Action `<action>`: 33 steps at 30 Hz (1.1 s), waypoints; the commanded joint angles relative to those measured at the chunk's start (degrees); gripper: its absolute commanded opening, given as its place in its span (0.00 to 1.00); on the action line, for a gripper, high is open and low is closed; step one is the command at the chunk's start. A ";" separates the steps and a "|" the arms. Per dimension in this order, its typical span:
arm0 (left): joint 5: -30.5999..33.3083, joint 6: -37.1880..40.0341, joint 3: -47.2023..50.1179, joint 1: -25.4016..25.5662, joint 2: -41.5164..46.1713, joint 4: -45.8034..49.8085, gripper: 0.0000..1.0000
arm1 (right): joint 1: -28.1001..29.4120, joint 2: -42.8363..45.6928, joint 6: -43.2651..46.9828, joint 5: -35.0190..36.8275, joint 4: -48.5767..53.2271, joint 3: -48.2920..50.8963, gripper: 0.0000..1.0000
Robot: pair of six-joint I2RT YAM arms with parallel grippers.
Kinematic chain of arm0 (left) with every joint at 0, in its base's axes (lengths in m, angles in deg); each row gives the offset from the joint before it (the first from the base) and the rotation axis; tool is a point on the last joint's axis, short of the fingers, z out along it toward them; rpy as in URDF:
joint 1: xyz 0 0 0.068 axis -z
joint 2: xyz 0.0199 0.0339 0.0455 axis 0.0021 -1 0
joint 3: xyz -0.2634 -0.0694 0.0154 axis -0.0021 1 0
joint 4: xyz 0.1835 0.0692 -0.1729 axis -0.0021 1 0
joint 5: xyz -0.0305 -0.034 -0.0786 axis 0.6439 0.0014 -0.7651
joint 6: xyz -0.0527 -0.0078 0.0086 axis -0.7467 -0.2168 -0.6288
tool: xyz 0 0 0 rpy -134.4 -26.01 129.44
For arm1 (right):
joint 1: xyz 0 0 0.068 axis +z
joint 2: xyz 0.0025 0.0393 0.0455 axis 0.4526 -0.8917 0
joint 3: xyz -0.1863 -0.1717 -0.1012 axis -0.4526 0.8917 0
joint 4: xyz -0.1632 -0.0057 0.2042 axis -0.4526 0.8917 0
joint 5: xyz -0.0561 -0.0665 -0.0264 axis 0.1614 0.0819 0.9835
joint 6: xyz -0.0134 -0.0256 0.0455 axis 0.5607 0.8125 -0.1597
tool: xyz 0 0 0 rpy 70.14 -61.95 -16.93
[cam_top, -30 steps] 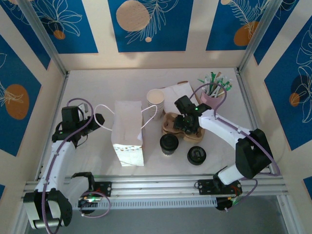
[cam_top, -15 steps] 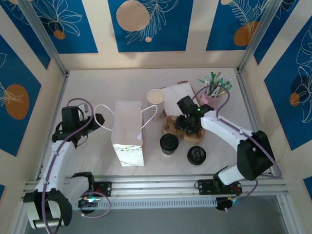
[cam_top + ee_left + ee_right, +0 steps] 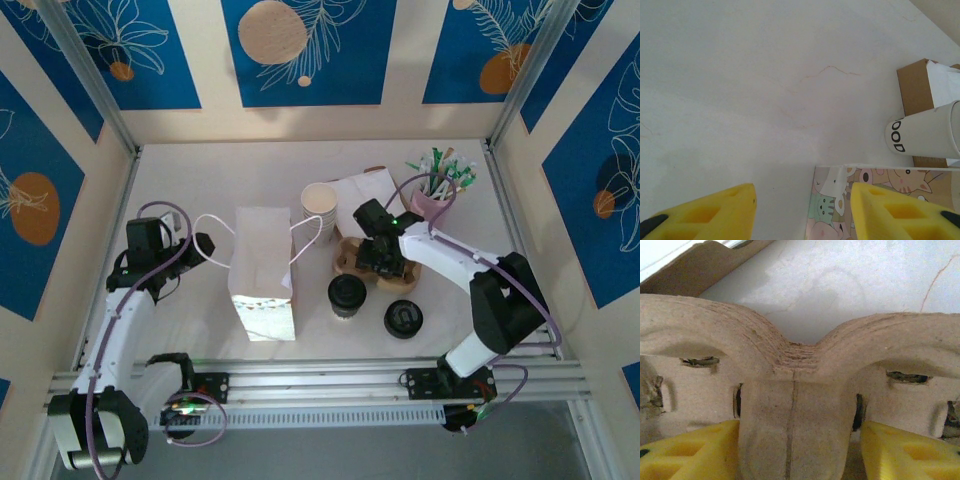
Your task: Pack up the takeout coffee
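The takeout coffee [image 3: 347, 294], a cream cup with a black lid, stands upright on the table just right of the white paper bag [image 3: 262, 270]. My right gripper [image 3: 383, 256] is behind the coffee, down on the brown cardboard cup carrier [image 3: 346, 257]. In the right wrist view its yellow fingers [image 3: 695, 450] sit on either side of the carrier's centre ridge [image 3: 795, 390], still open. My left gripper [image 3: 205, 243] hovers by the bag's left handle, open, with bare table between its fingers [image 3: 705, 215]. The bag's printed edge [image 3: 840, 205] lies by its right finger.
A loose flat black lid [image 3: 403, 318] lies right of the coffee. A stack of lidless cream cups [image 3: 319, 204] stands behind the bag, with napkins [image 3: 362, 190] and a pink cup of stirrers [image 3: 435, 198] further back right. Walls enclose the table on three sides.
The right arm's elbow has swung left and its gripper has turned slightly over the carrier. The carrier, the coffee and the left arm have stayed put.
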 commanded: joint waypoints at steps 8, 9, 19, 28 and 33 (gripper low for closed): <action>-0.03 0.90 -0.63 0.50 -0.03 0.22 0.53 | 0.47 1.68 -1.74 0.86 0.21 -2.43 0.54; -0.04 0.94 -0.60 0.50 -0.02 0.23 0.53 | 0.21 2.38 -1.72 -0.08 -0.61 -2.00 0.54; -0.04 0.97 -0.61 0.50 0.04 0.23 0.53 | -0.26 3.71 -1.03 -0.24 0.48 -1.77 0.54; -0.17 0.88 -0.56 0.50 0.03 0.19 0.53 | 1.01 0.34 -0.89 -1.70 1.99 -3.61 0.56; 0.14 0.97 -0.46 0.50 0.36 0.27 0.53 | 2.36 -0.09 -2.91 2.48 4.72 -4.80 0.58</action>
